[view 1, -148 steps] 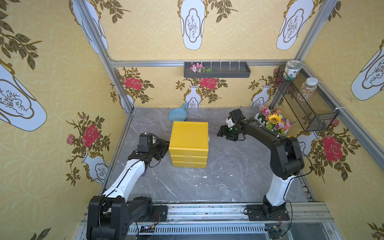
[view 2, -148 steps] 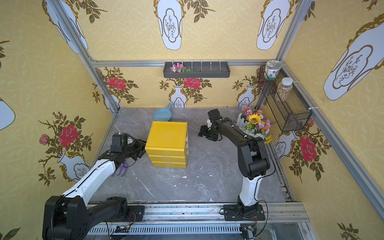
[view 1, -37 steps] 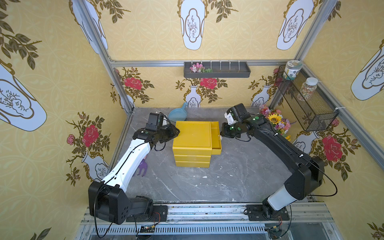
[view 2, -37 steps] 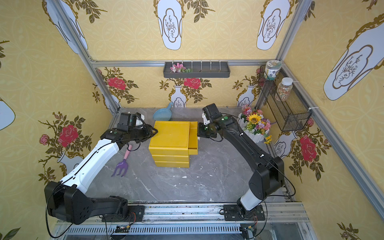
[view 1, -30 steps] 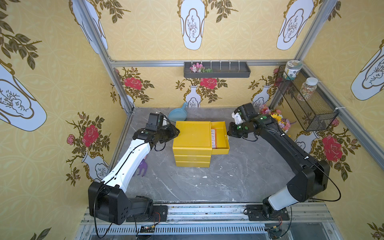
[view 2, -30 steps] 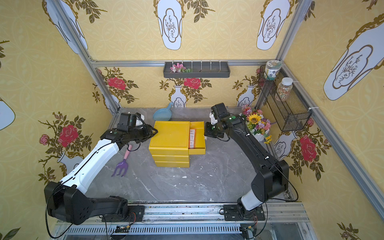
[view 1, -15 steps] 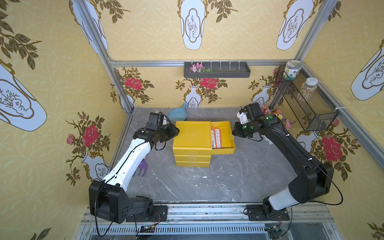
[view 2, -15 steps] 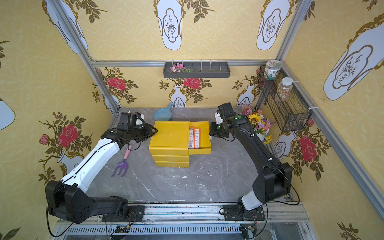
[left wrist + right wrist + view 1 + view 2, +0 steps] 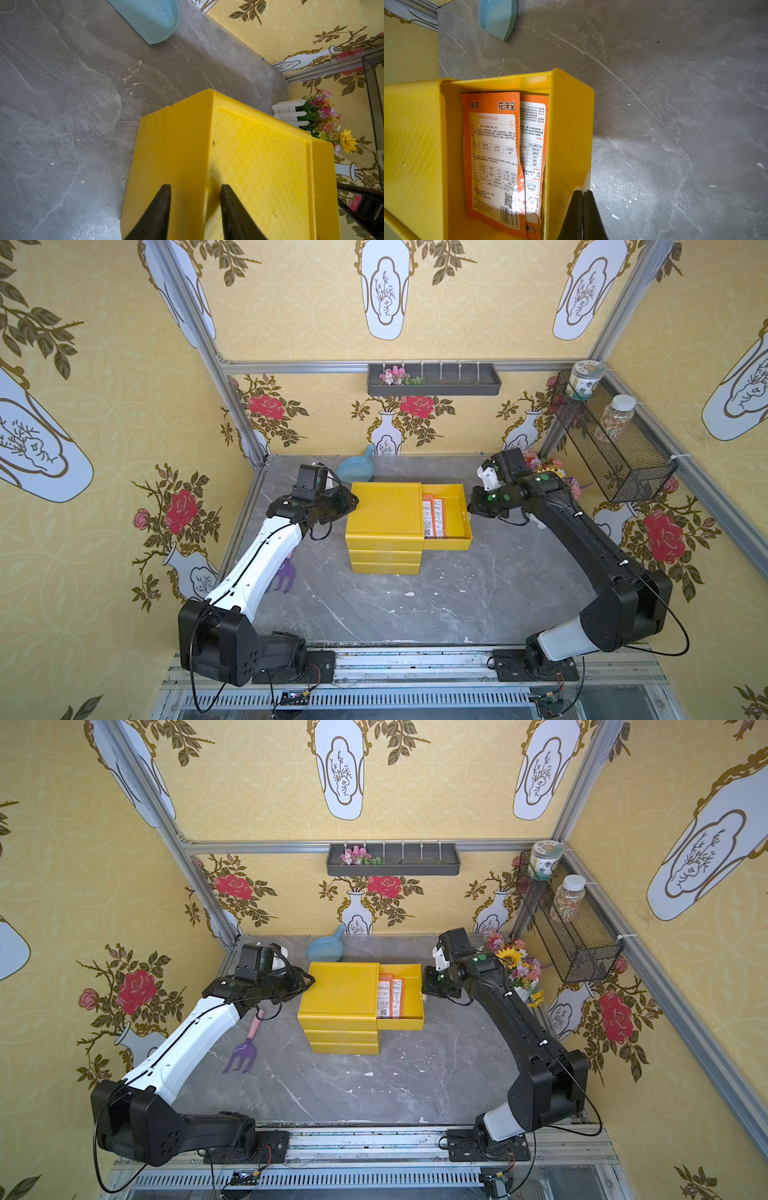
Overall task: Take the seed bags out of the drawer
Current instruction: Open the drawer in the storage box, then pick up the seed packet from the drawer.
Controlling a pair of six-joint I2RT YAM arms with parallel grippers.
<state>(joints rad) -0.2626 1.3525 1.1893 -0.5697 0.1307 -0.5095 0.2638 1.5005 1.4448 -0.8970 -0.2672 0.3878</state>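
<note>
Seed bags (image 9: 500,158): two visible, lying flat and overlapping, text panels up, in the extended top drawer (image 9: 462,506) of the yellow drawer unit (image 9: 384,510), near the bench (image 9: 415,605) rear edge. Right hand (image 9: 583,194): closed on the drawer's front lip. Left hand (image 9: 195,186): partly open, astride the unit's top edge, holding nothing.

The drawer unit (image 9: 384,510) is matt yellow plastic, its top embossed with a diamond grid. The seed bags (image 9: 492,158) are glossy, creased printed film. The counter (image 9: 415,605) is smooth grey marble-look stone, scuffed. The scoop (image 9: 353,468) at the unit's 11 o'clock is smooth pale-blue plastic.
</note>
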